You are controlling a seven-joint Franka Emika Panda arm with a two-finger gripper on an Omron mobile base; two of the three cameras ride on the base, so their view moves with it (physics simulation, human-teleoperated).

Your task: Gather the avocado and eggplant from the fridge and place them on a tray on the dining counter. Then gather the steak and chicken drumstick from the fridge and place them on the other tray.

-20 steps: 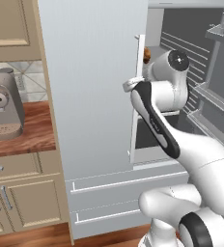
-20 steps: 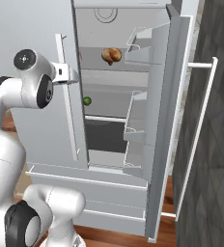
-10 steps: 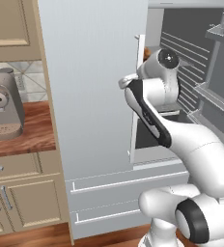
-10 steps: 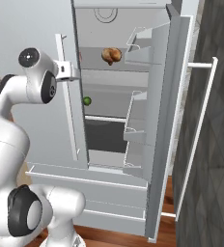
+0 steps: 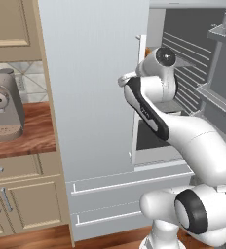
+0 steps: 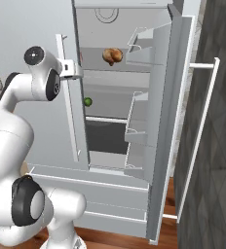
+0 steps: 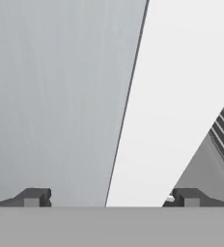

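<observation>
The fridge's right door stands open. A brown chicken drumstick [image 6: 112, 56] lies on the top shelf, and the small green avocado [image 6: 87, 101] sits one shelf lower near the left side. The eggplant, the steak, the trays and the dining counter are out of view. My gripper [image 6: 80, 68] is raised at the inner edge of the shut left fridge door [image 5: 95, 97], level with the gap between the two shelves. In the hand view the gripper [image 7: 109, 198] is open with nothing between its tips, facing the door's grey face and white handle.
The open right door [image 6: 178, 121] with its bins and long handle [image 6: 202, 136] swings out to the right. A dark wall [image 6: 217, 170] stands beyond it. A coffee machine [image 5: 3, 109] rests on the wooden counter [image 5: 32, 141] left of the fridge. The freezer drawer [image 5: 129, 194] is shut.
The arm has drawn a little up and to the left, closer to the left door's edge. The jaws stay wide open, and the food has not moved.
</observation>
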